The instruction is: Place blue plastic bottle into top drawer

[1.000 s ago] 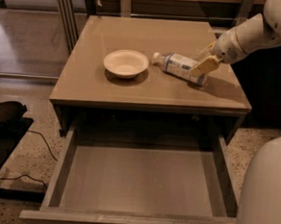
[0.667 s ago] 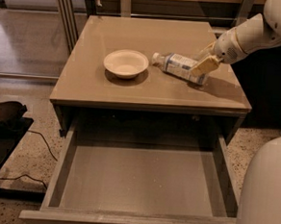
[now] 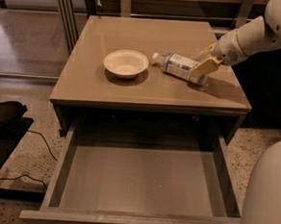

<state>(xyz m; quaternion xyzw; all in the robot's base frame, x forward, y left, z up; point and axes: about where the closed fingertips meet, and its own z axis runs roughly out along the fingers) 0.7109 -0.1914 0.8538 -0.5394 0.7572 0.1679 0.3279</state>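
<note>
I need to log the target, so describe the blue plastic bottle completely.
The blue plastic bottle is small and clear, with a white cap and a pale blue-white label. It lies on its side on the cabinet top, cap pointing toward the bowl but apart from it. The tool is at its base end.

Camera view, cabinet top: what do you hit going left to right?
bowl → blue plastic bottle, lying on its side, cap toward the bowl → gripper, at the bottle's right end.
</note>
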